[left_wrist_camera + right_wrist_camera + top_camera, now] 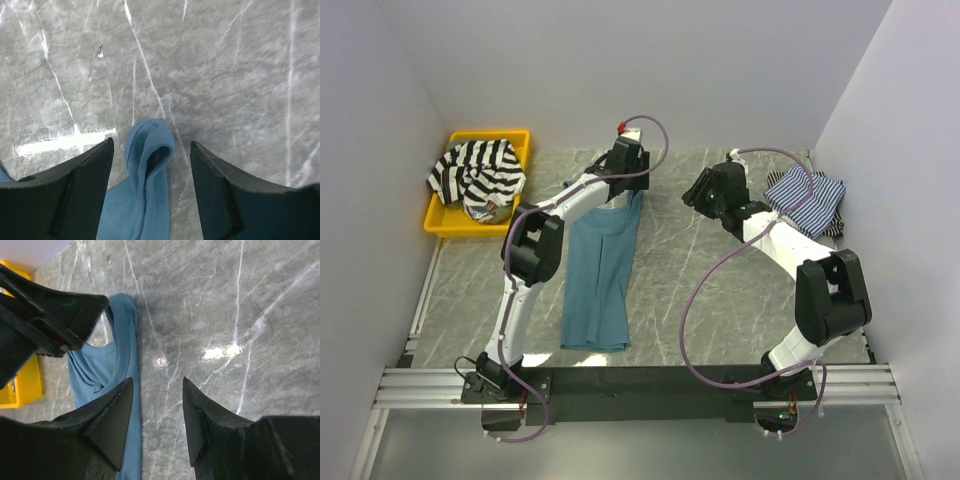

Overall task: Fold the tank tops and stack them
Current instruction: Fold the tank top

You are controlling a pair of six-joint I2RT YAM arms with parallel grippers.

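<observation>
Left gripper [151,144] jaws spread wide, looped strap of soft teal-blue ribbed cloth tank top [146,200] lying between them on grey white-veined marble tabletop [225,75].

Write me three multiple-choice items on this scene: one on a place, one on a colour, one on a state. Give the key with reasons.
1. The black-and-white striped top lies: A in the yellow tray; B on the floor; C on a chair.
2. The flat-laid top is: A red; B teal-blue; C yellow.
3. The left gripper is: A shut on the tray; B shut on cloth; C open over the flat-laid top's strap.
Key: 1 A, it is heaped in the tray at far left; 2 B, the top view shows teal-blue cloth; 3 C, its jaws stand wide, the strap loose between them.
</observation>
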